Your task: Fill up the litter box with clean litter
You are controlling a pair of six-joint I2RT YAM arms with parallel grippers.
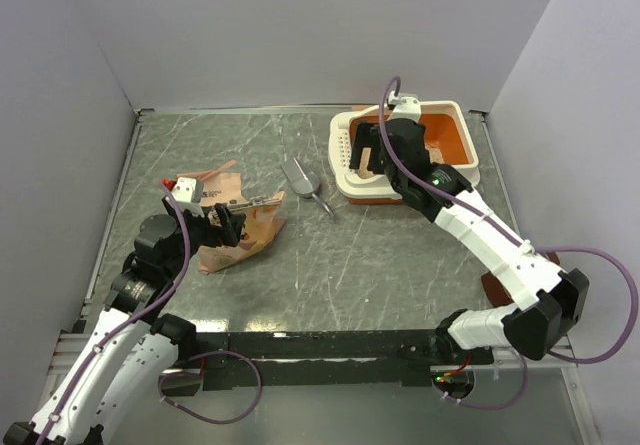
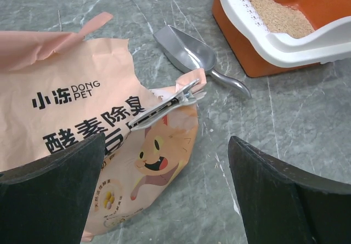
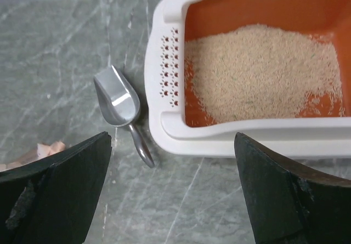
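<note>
Broadly, grey table (image 1: 400, 275) holds litter box (image 1: 345, 155); pale walls (image 1: 300, 35).

Paper bag (image 2: 77, 74), my left wrist view: black print at its 10 o'clock, "小冻 DONG PET"; beneath, toward 8 o'clock, larger characters "酵素除臭". Smaller print by the cartoon cat (image 2: 156, 156) I cannot read.

A: The rectangular cream-white and orange plastic litter box (image 3: 230, 138) looks smooth and faintly glossy.
B: The fine pale beige litter (image 3: 263, 68) in it is matt and grainy.
A: The small grey metal scoop (image 2: 189, 52) has a dull satin shine.
B: The tan-orange printed paper bag (image 2: 71, 74) is matt and creased; its silver metal clip (image 2: 164, 107) gleams.
A: The grey-green marbled worktop (image 1: 380, 255) is smooth but scratched.
</note>
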